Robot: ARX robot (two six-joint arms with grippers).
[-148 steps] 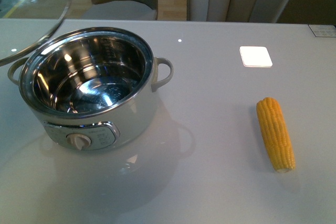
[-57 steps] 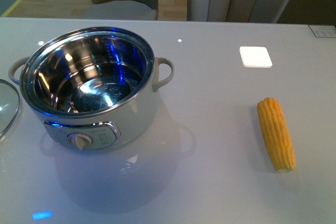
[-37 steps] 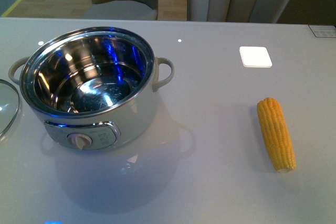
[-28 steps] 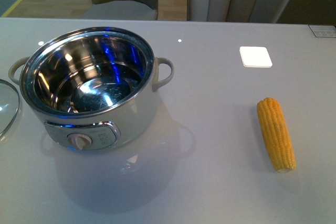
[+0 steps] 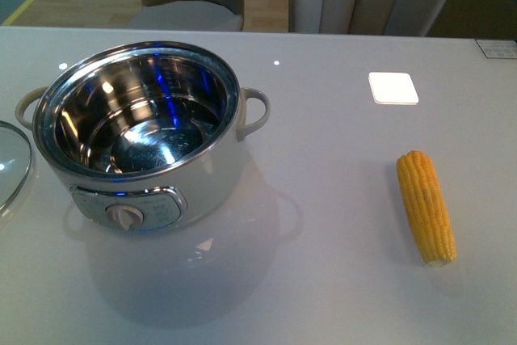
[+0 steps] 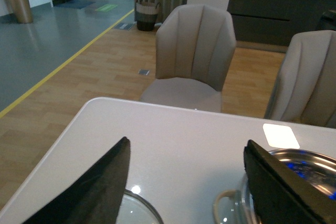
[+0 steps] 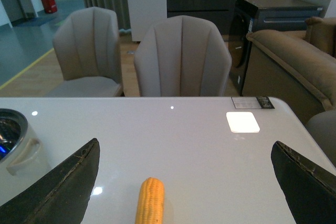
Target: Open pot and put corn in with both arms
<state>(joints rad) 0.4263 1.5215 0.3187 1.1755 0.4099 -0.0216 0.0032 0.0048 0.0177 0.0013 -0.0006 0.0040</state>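
Pot point(image 5: 137, 139) is seen on the left part of the table point(image 5: 323, 280), uncovered, with its dial panel point(image 5: 125, 214) facing the near edge. Blue glints are seen on the steel interior. One loop handle is shown on each side, left and right.

Glass lid point(image 5: 12, 163) is laid flat on the table just left of the pot, and only its right edge is caught at the frame border. Contact with the pot's left handle is not made.

Corn point(image 5: 426, 206) is laid on the table at right, well apart from the pot and outside it. It is aligned roughly near-to-far, with the pale cut end toward the near edge. A white square patch point(image 5: 393, 87) is seen on the table further back, apart from the cob.

Neither arm is caught in the front view.

Left gripper point(image 6: 186, 141): jaws are spread wide and nothing is held. In its wrist view the lid rim is seen by one finger and the pot rim and a handle by the other, both lower than the fingers.

Right gripper point(image 7: 185, 142): jaws are spread wide and nothing is held. In its wrist view the corn is framed in the gap between the fingers, lower down on the table and not touched. A pot handle is seen at the edge of that view.

Grey chairs point(image 7: 181, 59) are stood behind the far edge of the table.
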